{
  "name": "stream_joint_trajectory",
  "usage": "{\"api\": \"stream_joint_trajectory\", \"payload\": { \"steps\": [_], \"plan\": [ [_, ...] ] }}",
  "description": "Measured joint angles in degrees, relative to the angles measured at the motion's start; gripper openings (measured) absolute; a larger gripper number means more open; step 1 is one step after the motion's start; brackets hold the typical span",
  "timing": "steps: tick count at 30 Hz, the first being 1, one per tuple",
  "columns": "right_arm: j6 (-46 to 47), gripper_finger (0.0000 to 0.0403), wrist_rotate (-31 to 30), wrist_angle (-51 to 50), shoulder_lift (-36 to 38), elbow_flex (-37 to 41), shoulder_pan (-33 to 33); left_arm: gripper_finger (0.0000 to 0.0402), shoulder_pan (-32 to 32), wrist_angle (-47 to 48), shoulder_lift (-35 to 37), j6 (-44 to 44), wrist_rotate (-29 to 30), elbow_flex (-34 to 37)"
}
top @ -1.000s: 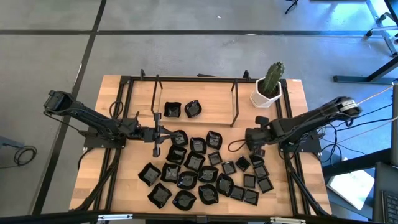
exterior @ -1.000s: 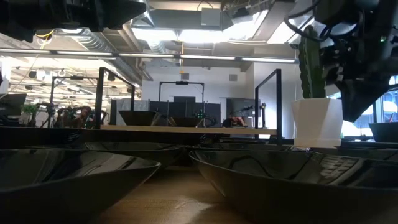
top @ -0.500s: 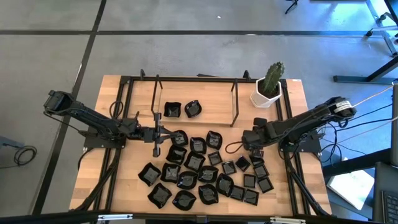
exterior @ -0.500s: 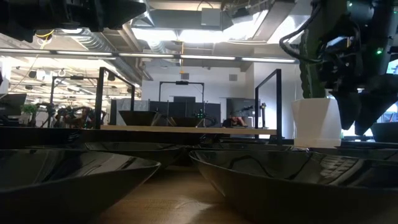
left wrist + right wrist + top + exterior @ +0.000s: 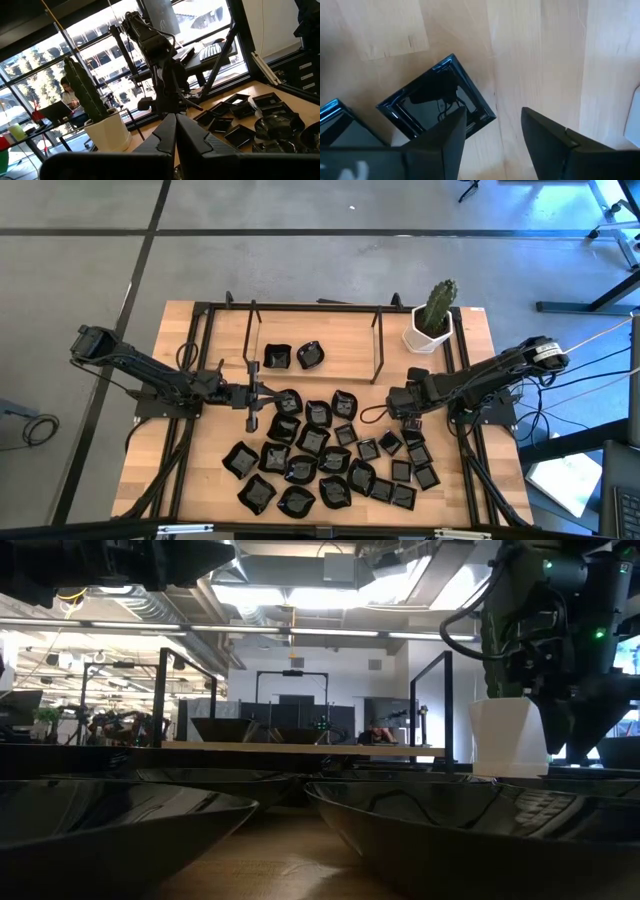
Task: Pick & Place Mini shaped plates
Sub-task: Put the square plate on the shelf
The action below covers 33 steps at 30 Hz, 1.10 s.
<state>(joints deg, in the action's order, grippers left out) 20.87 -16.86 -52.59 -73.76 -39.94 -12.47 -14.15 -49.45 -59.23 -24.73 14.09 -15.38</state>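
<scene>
Black square plate [image 5: 438,102] beneath right end effector [image 5: 492,135], unlabelled.

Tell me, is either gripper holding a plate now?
No. The right gripper is open above a square plate; the left gripper is shut on nothing.

My right gripper [image 5: 492,145] shows only as two finger stubs cut by the frame edge; square plate [image 5: 437,102] partly under one finger, a second plate [image 5: 332,125] cut off at the edge; a white corner [image 5: 635,117] at the other edge, can't tell what it is. Low view: front plates [image 5: 120,825] fill the frame as blurred dark bowls cut off at the bottom, hiding the pile behind; cactus mostly covered by my right arm; left arm [image 5: 110,560] cut by the top edge. High view: small square plates and larger rounded ones can be told apart; left gripper [image 5: 268,394] tips lost against black plates.
</scene>
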Motion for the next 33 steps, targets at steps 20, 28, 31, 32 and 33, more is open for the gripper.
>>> {"api": "stream_joint_trajectory", "payload": {
  "steps": [20,28,31,32,33],
  "plan": [
    [8.44,0.0190,7.12,-0.02,-0.02,-0.02,-0.02,0.0006,0.01,0.00,0.00,-2.41,0.00,0.00],
    [14.19,0.0190,8.00,0.01,0.00,-0.02,-0.04,0.0007,0.00,0.00,0.00,-2.40,0.00,0.00],
    [16.68,0.0190,8.00,0.01,0.00,-0.02,-0.04,0.0004,0.01,0.00,0.00,-1.90,0.00,0.00],
    [17.49,0.0190,8.00,0.01,0.00,-0.02,-0.04,0.0003,0.01,0.00,0.00,-1.57,0.00,0.00],
    [18.14,0.0190,8.01,0.00,0.00,-0.02,-0.04,0.0002,0.02,0.00,0.00,-1.47,0.00,0.00]
  ]
}}
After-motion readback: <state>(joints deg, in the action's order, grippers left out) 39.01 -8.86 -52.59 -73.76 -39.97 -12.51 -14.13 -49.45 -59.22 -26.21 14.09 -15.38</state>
